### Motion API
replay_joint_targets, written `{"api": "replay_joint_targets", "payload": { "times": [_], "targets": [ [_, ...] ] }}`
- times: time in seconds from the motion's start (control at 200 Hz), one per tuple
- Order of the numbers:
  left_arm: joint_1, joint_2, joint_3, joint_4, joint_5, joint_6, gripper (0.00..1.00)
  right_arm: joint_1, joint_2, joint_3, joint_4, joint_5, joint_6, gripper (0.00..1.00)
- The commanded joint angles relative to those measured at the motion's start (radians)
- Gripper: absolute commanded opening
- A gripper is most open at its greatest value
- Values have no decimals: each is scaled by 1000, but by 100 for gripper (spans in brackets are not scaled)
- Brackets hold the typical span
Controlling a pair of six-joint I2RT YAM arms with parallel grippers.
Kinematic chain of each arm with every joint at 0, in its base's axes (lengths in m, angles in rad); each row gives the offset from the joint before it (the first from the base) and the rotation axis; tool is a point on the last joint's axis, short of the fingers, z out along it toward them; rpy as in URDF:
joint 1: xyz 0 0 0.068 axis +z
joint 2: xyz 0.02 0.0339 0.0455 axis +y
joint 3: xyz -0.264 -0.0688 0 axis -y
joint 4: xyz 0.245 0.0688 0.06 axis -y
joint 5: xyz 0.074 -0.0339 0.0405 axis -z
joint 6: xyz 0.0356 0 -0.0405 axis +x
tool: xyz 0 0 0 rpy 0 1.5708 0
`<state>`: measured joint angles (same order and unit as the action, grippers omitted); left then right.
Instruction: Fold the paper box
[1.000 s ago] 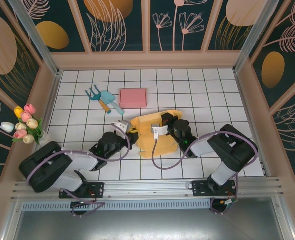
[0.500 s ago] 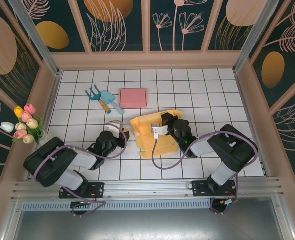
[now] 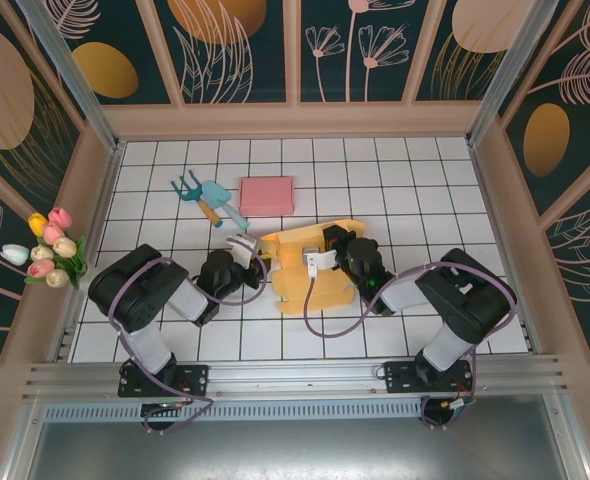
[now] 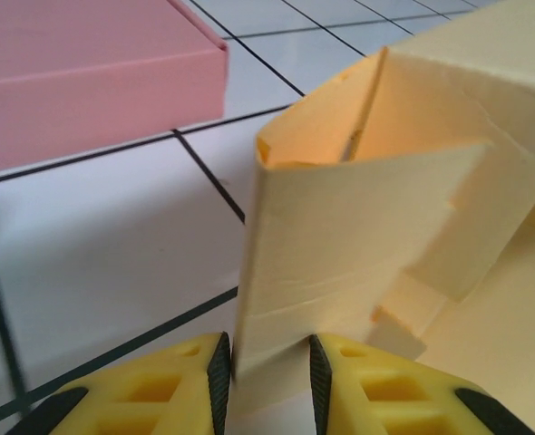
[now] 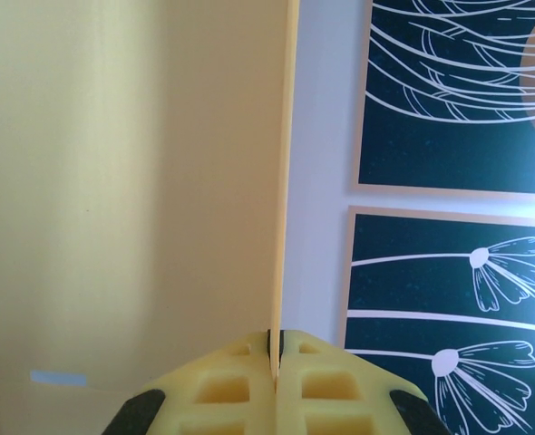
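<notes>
The yellow paper box [image 3: 310, 268] lies partly folded on the tiled table, right of centre. My left gripper [image 3: 245, 249] sits at its left corner. In the left wrist view an upright side flap of the box [image 4: 367, 217] stands between the fingers of the left gripper [image 4: 267, 367], whose jaws are apart. My right gripper [image 3: 325, 252] is at the box's back edge. In the right wrist view the right gripper [image 5: 276, 343] is shut on the thin edge of a raised yellow panel [image 5: 131, 181].
A flat pink box [image 3: 266, 195] lies behind the yellow one and shows up close in the left wrist view [image 4: 86, 82]. Teal garden tools [image 3: 210, 197] lie to its left. Tulips [image 3: 50, 250] stand at the left wall. Walls enclose the table.
The left gripper drew back left from the box, then came forward again to its left corner, while the left arm folded in closer. The right gripper has stayed shut on the box.
</notes>
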<state>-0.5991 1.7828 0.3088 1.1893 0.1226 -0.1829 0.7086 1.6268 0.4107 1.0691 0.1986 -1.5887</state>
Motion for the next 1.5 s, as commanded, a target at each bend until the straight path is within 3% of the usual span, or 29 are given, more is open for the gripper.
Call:
{"api": "replay_joint_targets", "payload": {
  "times": [0.0,0.29,0.52,0.751,1.106,1.491],
  "targets": [
    [3,51,38,106,158,-1,32,-7,41,-9,-168,-52,31,0],
    [3,39,3,156,301,-19,29,-14,64,-1,-159,-29,45,0],
    [3,13,-37,99,277,32,34,-22,68,-16,-116,-13,64,0],
    [3,-2,-57,126,321,22,41,-24,54,-31,-79,-23,52,0],
    [3,-169,-73,40,313,-2,42,-14,48,-58,-22,-30,25,0],
    [-1,-31,-31,111,323,-69,39,15,43,-76,50,-1,-2,0]
  ]
}}
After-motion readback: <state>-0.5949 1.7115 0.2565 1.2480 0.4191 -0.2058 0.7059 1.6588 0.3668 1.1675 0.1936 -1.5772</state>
